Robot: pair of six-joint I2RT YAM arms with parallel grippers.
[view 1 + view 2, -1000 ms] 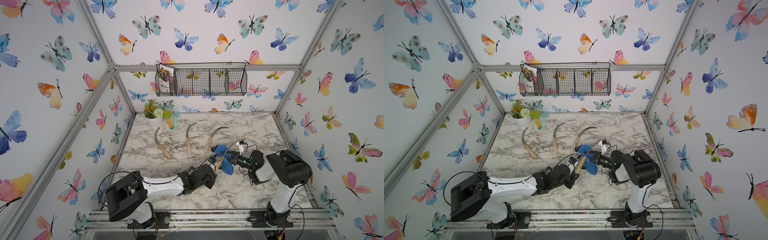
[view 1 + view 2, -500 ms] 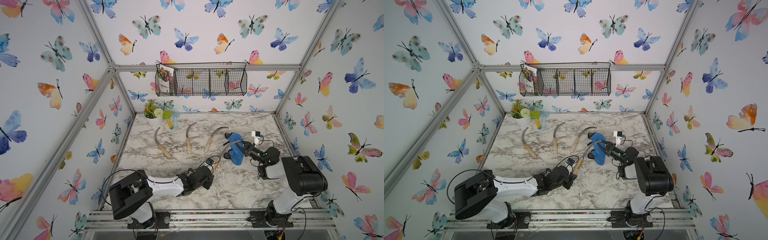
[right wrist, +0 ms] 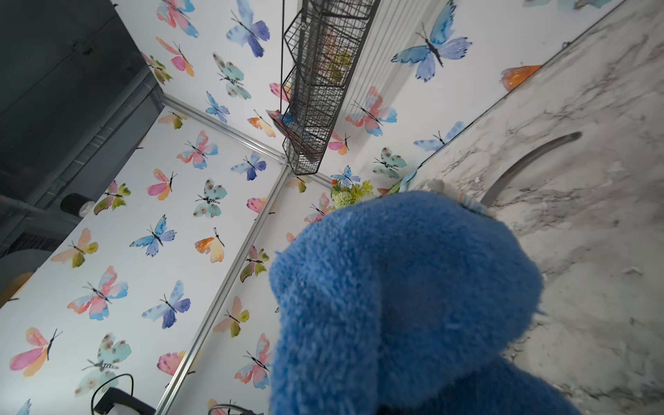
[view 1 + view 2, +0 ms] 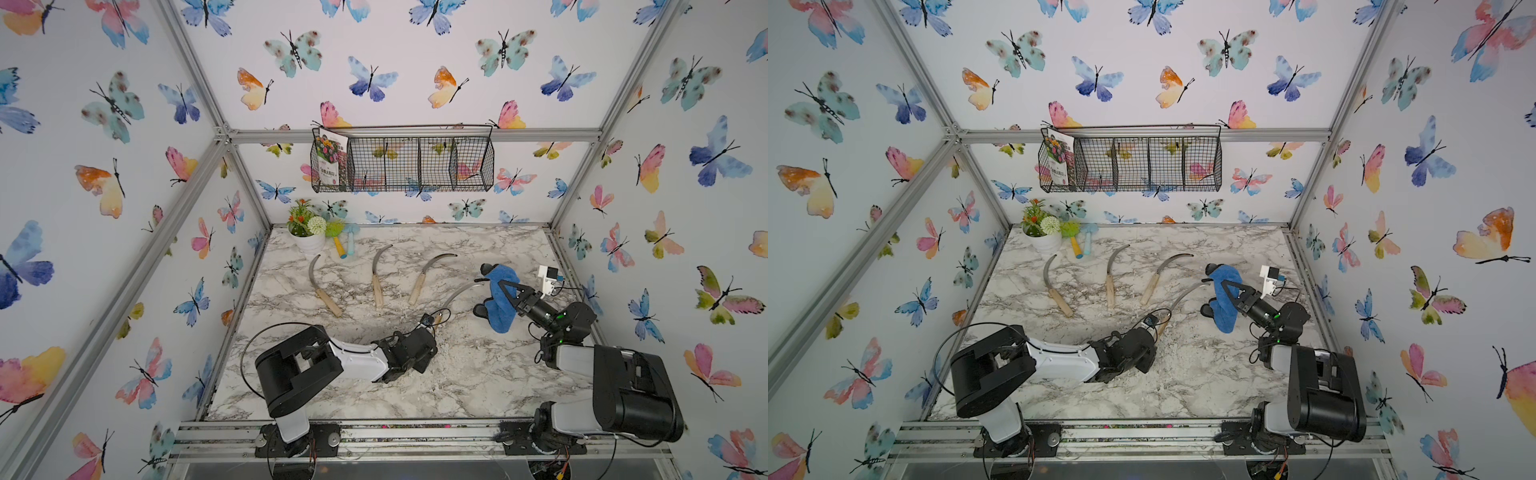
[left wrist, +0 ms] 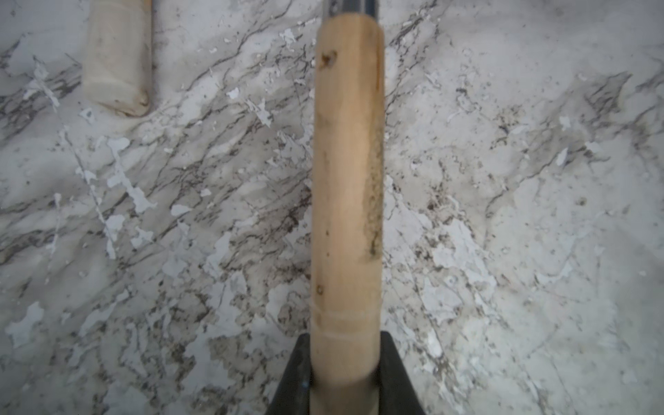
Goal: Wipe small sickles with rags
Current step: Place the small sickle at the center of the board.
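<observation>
Left wrist view | left hand (image 5: 345, 373) pinches the sickle (image 5: 346, 179) handle | right hand (image 4: 509, 296) grips the rag (image 4: 498, 316) | I should rub slowly along the blade (image 4: 457, 294), holding steady.

Bright, even light with faint shadows; wide-angle bowing at edges; near rag (image 3: 406, 305) and sickle handle (image 5: 346, 201) softly blurred.

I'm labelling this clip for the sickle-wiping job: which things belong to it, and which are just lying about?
Job: held sickle, three loose sickles, blue rag.
Lying about: flower pot, two toy tools, wire basket, flower-print packet.
</observation>
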